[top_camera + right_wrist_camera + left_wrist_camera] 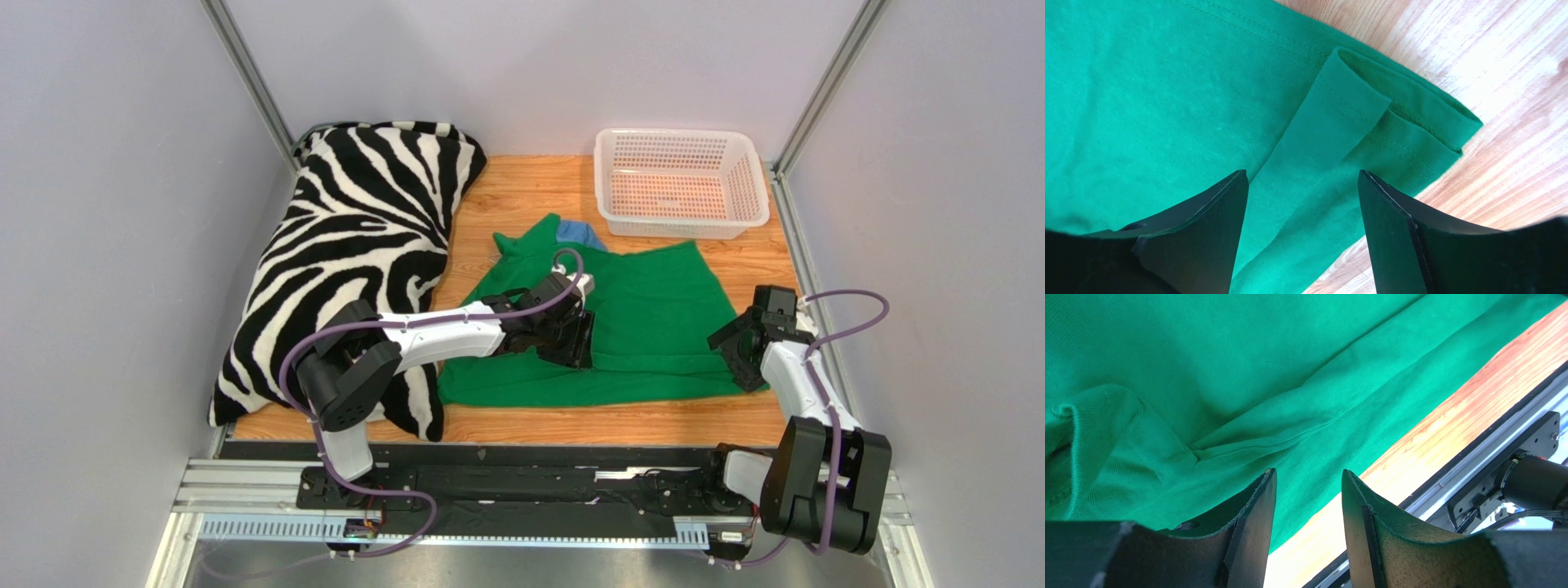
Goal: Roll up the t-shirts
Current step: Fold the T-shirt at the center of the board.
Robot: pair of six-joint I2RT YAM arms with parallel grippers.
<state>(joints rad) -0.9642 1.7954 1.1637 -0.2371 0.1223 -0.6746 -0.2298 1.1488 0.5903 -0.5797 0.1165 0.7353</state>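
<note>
The green t-shirt (656, 319) lies spread flat on the wooden table, a long side towards the arms. My left gripper (574, 341) is open and empty, low over the shirt's left-middle part; in the left wrist view (1308, 478) the jaws stand apart above green cloth (1229, 380) beside a creased seam. My right gripper (734, 355) is open and empty over the shirt's near right corner; in the right wrist view (1301, 177) the jaws straddle a folded-over hem flap (1352, 104).
A zebra-striped pillow (356, 233) lies along the left side. A white plastic basket (678, 181) stands at the back right. A blue cloth (579, 233) peeks from behind the shirt's far edge. The table's near edge and black rail (515, 472) run along the front.
</note>
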